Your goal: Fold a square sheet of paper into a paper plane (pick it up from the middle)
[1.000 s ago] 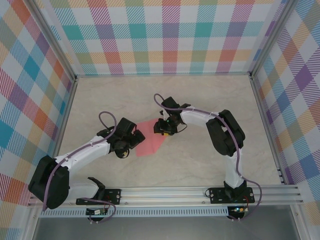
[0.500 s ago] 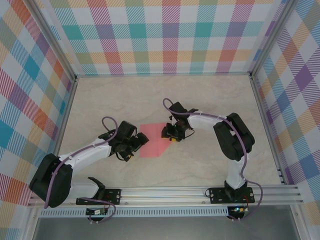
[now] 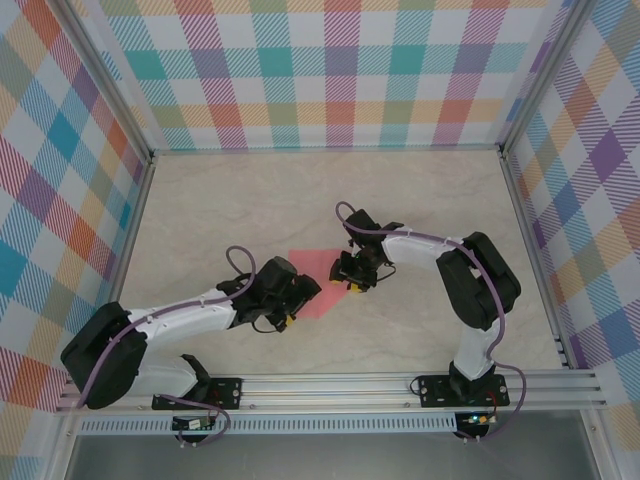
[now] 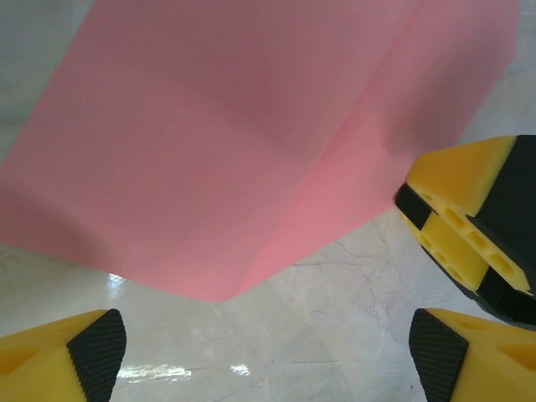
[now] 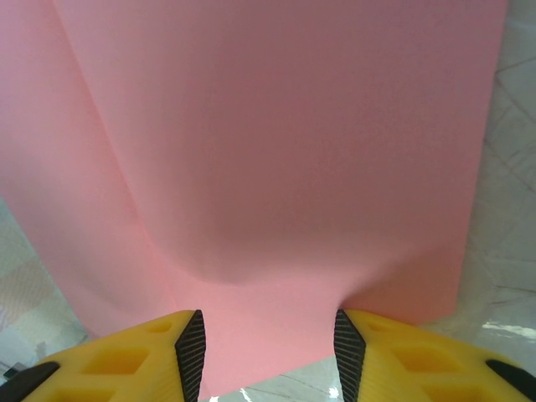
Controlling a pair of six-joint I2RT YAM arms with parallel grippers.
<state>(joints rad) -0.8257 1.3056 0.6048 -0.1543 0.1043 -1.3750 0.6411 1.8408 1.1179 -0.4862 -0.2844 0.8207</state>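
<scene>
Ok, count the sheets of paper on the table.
1. The pink sheet lies with one edge between the right gripper's open fingers; the left gripper hangs open beside it.

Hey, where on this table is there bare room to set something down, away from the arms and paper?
Free: the wide far part of the table between the checked back wall and the square sheet of paper, and the near middle strip along the rail. Crowded: the middle, where the left fingers and right fingers flank the paper.

text: none legible | labels, brands, numbers, signs: none — checked paper, grippers, table | square sheet of paper (image 3: 318, 285) — plain salmon-pink, unmarked in both wrist views
</scene>
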